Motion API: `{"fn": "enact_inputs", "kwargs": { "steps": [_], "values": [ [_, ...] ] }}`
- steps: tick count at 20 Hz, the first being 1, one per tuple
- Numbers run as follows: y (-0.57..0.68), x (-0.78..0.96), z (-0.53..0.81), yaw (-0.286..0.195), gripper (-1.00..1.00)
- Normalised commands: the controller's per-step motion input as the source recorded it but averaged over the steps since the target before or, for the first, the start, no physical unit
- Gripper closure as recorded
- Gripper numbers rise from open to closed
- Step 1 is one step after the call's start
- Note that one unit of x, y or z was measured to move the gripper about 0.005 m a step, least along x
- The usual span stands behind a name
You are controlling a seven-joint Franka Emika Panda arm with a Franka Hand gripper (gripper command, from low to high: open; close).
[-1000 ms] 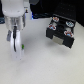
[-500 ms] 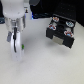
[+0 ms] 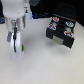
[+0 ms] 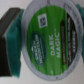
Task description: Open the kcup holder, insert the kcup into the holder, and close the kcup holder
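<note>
The kcup (image 4: 49, 40) fills the wrist view, its green printed lid facing the camera. A black finger with a teal pad (image 4: 11, 34) presses against its rim; the other finger's teal pad peeks in at the right edge. In the exterior view my white gripper (image 3: 18, 49) hangs low over the table at that view's left, and the kcup shows only as a small green spot (image 3: 22, 48) at its side. The kcup holder (image 3: 61, 31), a black box with pale marks on its front panels, stands apart at that view's right; I cannot tell whether its drawers are open.
The white arm (image 3: 16, 12) rises above the gripper at the exterior view's left. A dark surface (image 3: 60, 7) lies behind the holder. Pale table (image 3: 45, 62) stretches between gripper and holder.
</note>
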Motion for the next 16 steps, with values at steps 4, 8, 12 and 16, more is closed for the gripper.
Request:
{"fn": "enact_inputs", "kwargs": {
  "steps": [4, 8, 12, 16],
  "values": [
    [0.26, 0.07, 0.56, -0.013, 1.0],
    [0.37, 0.11, 0.84, -0.004, 1.0],
    [0.49, 0.13, 0.85, 0.007, 1.0],
    [0.6, 0.1, 0.8, 0.011, 1.0]
  ]
}}
